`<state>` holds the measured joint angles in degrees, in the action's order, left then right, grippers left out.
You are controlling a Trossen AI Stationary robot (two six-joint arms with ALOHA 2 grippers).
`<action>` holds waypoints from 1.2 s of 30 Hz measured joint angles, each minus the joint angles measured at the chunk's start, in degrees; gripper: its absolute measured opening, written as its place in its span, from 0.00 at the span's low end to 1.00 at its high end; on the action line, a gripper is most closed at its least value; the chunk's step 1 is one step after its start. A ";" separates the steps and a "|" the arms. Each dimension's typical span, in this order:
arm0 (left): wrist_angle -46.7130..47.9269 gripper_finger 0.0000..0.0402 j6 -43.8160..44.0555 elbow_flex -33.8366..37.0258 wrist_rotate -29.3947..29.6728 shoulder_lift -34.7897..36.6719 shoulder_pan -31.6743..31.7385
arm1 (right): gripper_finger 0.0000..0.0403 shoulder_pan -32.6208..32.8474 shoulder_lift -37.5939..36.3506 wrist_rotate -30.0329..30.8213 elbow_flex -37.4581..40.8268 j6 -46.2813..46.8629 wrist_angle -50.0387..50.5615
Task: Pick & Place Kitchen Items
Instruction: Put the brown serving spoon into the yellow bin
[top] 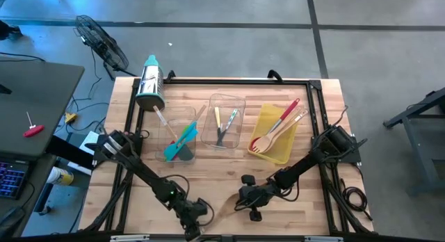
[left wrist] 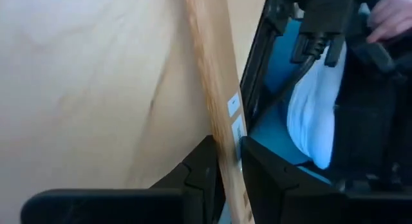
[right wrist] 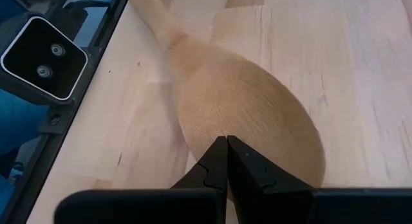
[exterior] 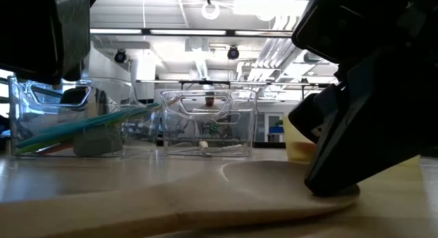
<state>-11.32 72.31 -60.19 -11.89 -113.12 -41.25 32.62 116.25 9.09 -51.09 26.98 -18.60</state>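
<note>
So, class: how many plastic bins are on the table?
3: left clear bin, middle clear bin, yellow bin on the right, in one row. None seems hidden.

Bright overhead ceiling lights (exterior: 274, 2) glare — near arms silhouetted, blurred.

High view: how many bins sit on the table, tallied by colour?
Clear bins: 2
Yellow bin: 1
Total: 3
</note>
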 joint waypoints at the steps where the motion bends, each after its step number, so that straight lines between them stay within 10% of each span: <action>1: -0.52 0.16 0.07 -0.14 -0.31 -0.32 0.03 | 0.01 0.00 0.02 0.03 0.00 -0.10 -0.03; 36: -5.93 0.16 -0.29 0.12 0.57 -1.54 0.39 | 0.01 -1.77 0.44 1.25 0.35 -2.86 -4.25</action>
<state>-17.25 72.03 -60.07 -11.31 -114.65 -40.86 30.86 116.68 10.34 -50.74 24.12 -22.85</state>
